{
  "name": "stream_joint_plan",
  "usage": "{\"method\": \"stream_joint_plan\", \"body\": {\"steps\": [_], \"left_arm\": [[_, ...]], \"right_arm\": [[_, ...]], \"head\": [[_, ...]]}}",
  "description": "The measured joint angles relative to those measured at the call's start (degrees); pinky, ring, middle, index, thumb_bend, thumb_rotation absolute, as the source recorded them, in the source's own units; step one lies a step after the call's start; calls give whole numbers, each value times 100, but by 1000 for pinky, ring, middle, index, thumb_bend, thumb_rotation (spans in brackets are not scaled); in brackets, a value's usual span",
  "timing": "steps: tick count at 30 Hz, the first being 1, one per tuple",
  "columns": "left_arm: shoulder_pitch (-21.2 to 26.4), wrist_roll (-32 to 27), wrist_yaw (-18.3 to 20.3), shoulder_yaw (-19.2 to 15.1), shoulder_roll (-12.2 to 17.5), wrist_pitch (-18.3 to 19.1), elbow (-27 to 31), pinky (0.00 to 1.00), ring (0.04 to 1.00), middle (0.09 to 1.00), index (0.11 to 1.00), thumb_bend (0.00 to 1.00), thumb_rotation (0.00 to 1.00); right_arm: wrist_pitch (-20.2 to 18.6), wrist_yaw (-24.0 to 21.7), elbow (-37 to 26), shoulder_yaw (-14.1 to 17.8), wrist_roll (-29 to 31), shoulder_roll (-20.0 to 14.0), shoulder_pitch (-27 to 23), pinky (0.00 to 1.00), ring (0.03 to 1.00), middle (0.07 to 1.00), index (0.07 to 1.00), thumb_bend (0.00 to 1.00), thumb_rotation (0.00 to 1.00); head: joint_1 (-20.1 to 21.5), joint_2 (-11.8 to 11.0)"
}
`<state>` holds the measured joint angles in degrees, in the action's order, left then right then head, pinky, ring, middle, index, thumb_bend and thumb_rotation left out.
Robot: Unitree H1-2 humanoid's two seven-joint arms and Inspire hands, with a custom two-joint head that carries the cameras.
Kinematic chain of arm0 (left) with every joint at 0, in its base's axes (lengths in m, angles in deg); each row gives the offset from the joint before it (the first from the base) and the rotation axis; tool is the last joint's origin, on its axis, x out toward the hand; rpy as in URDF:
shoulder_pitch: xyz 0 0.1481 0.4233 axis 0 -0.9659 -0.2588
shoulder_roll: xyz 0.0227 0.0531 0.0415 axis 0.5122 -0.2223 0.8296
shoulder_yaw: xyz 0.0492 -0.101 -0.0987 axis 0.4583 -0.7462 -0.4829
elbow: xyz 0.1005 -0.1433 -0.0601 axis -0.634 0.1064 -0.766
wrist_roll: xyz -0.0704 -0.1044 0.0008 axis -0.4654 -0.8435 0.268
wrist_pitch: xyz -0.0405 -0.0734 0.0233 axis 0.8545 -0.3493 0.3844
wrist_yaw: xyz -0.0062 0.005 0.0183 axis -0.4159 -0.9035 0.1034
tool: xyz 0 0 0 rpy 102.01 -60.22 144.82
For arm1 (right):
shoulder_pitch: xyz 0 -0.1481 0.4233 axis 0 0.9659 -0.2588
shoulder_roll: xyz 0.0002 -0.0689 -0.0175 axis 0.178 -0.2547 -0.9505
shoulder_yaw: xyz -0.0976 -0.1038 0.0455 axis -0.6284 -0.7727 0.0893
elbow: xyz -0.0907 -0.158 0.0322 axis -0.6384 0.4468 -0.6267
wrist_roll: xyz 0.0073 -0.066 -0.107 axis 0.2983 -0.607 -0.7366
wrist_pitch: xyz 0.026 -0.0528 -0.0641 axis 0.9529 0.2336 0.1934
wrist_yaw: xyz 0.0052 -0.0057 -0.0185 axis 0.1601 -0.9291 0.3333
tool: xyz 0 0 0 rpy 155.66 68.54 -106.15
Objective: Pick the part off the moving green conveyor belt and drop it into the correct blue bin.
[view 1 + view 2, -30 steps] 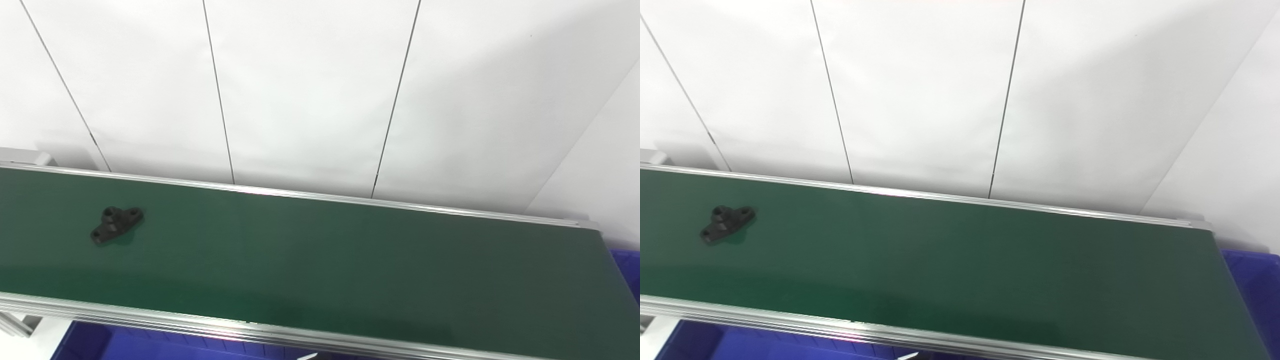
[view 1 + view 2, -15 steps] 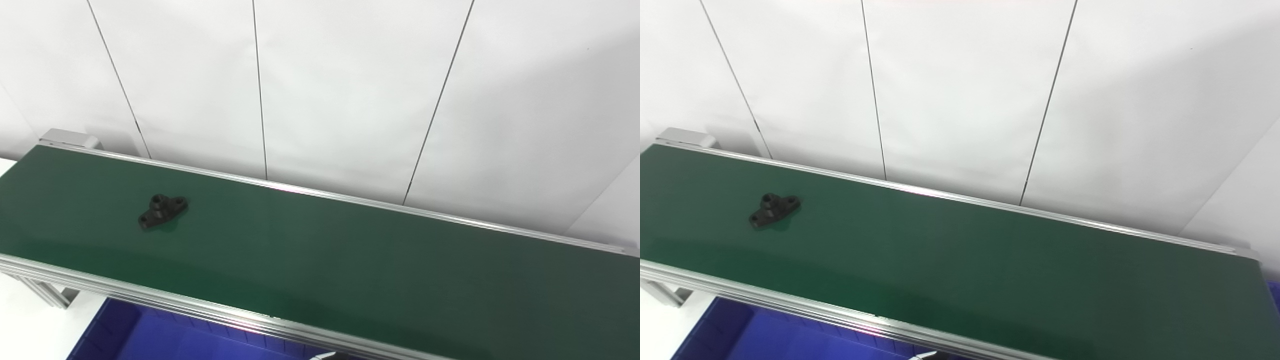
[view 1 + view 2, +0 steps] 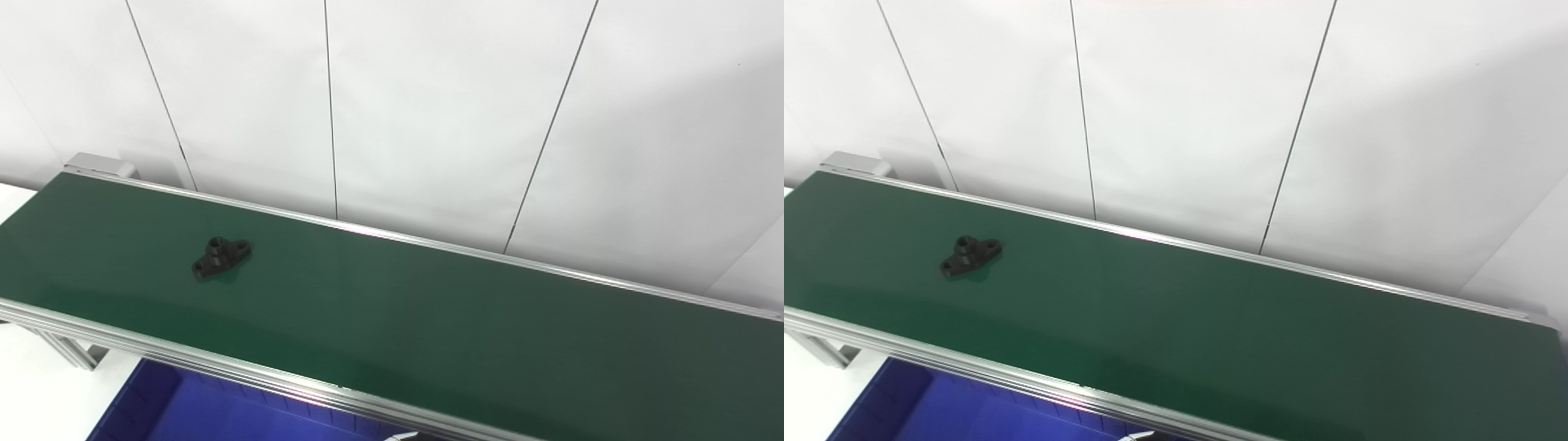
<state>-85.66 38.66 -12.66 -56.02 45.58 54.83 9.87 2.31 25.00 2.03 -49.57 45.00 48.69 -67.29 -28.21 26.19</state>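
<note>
A small black part (image 3: pixel 221 257) with a raised hub and two holed ears lies flat on the green conveyor belt (image 3: pixel 429 331), toward its left end and about midway across its width. It also shows in the right eye view (image 3: pixel 970 255). Part of a blue bin (image 3: pixel 202 410) shows below the belt's near rail at the bottom left. Neither hand is in view. Nothing touches the part.
Aluminium rails (image 3: pixel 184 361) run along both long sides of the belt. The belt's left end (image 3: pixel 98 165) and a frame leg (image 3: pixel 67 352) are in view. A white panelled wall (image 3: pixel 429 122) stands behind. A small pale tip (image 3: pixel 404 436) pokes in at the bottom edge.
The whole picture has shifted right, so the camera has turned left; the belt's left end is now in view. The part sits slightly further right along the belt.
</note>
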Motion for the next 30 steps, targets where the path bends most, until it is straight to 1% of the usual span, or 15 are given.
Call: {"method": "stream_joint_plan", "body": {"steps": [3, 7, 9, 11, 14, 16, 19, 20, 23, 25, 28, 30], "left_arm": [[3, -2, 1, 0, 2, 0, 0, 730, 766, 767, 793, 793, 876], [4, -18, 27, -2, 3, 0, -3, 720, 760, 763, 792, 804, 875], [4, -18, 28, -3, 3, 0, -3, 721, 761, 762, 792, 805, 879], [4, -17, 28, -6, 2, 0, -3, 719, 762, 763, 793, 810, 884], [4, -3, 28, -12, -1, 0, -1, 707, 763, 766, 791, 808, 889], [3, 3, 29, -14, -2, 0, 0, 704, 763, 767, 792, 813, 889], [2, 4, 37, -15, -4, 0, 2, 698, 760, 768, 794, 812, 885], [1, 4, 38, -16, -6, 0, 3, 692, 757, 766, 794, 812, 888], [-2, 33, 38, -19, -10, 0, 10, 689, 756, 767, 793, 807, 892], [-5, 110, 38, -22, -15, 0, 22, 682, 757, 772, 792, 811, 897], [-7, 127, 38, -26, -19, 0, 26, 674, 754, 775, 792, 810, 888], [-8, 125, 43, -27, -20, 0, 25, 672, 753, 778, 794, 810, 887]], "right_arm": [[0, 30, 0, -11, -47, -1, 0, 590, 702, 807, 851, 922, 1000], [0, 40, -2, -24, -74, -3, 1, 582, 696, 806, 854, 917, 1000], [0, 50, -20, -49, -90, -23, 0, 571, 682, 793, 844, 931, 1000], [0, 93, -115, -112, -182, -87, 1, 564, 669, 783, 825, 953, 1000], [1, 185, -439, -198, -342, -263, 2, 555, 652, 771, 807, 948, 1000], [10, 326, -652, -295, -466, -425, -20, 565, 655, 768, 803, 936, 1000], [18, 569, -796, -512, -604, -658, -86, 573, 665, 770, 798, 928, 1000], [20, 666, -856, -594, -649, -730, -100, 565, 658, 770, 793, 909, 1000], [23, 915, -1070, -824, -750, -912, -152, 552, 655, 770, 789, 890, 999], [25, 1059, -1223, -948, -807, -1020, -185, 516, 657, 774, 807, 857, 996], [30, 1324, -1482, -1169, -878, -1250, -276, 521, 673, 779, 824, 840, 990], [32, 1469, -1617, -1346, -894, -1413, -372, 526, 682, 784, 835, 814, 969]], "head": [[0, 0], [26, 35], [26, 35], [0, 53], [-26, 61], [-35, 70], [-35, 88], [-44, 97], [-70, 114], [-79, 123], [-88, 132], [-88, 132]]}}
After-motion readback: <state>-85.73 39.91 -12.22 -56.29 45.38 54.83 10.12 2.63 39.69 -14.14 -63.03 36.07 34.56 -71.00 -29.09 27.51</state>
